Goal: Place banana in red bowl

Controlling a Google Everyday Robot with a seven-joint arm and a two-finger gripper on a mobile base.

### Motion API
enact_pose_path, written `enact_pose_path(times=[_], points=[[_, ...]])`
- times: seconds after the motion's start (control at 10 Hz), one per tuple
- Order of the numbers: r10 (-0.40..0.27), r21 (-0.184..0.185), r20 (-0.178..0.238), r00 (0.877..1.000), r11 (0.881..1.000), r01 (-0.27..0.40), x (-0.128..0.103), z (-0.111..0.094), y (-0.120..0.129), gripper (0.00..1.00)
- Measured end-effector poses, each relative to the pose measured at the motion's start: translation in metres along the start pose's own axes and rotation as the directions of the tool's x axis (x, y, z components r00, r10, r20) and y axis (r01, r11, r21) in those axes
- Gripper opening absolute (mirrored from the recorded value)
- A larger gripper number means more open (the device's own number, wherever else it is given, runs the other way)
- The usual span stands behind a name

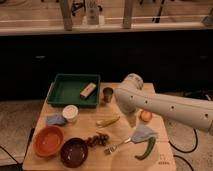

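The banana [108, 120] lies flat near the middle of the wooden table [165, 159], pale yellow and slightly curved. The red bowl [48, 141] sits at the front left corner with nothing in it. My white arm [165, 107] reaches in from the right, and its rounded end [129, 95] hangs over the table just right of and behind the banana. My gripper is under that rounded end and mostly hidden by it. It holds nothing that I can see.
A dark purple bowl [74, 151] sits right of the red bowl. Grapes [97, 139], a fork [117, 145], a pale cloth [143, 133], a green pepper [146, 149] and a round fruit [145, 116] lie to the right. A green tray [67, 90], a metal cup [107, 94], a white cup [70, 113] and a blue cloth [56, 119] stand behind.
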Motion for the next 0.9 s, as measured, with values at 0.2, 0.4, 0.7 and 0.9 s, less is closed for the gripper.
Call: enact_pose_path(times=[0.2,0.4,0.7,0.9], points=[[-0.030,0.004,0.023,0.999,1.000,0.030,-0.009,0.009,-0.005,0.80],[-0.049,0.007,0.041,0.998,0.999,0.048,-0.015,0.015,-0.009,0.80],[-0.073,0.017,0.087,0.993,0.997,0.072,-0.025,0.030,-0.016,0.80],[-0.076,0.018,0.103,0.992,0.997,0.074,-0.026,0.034,-0.019,0.80]])
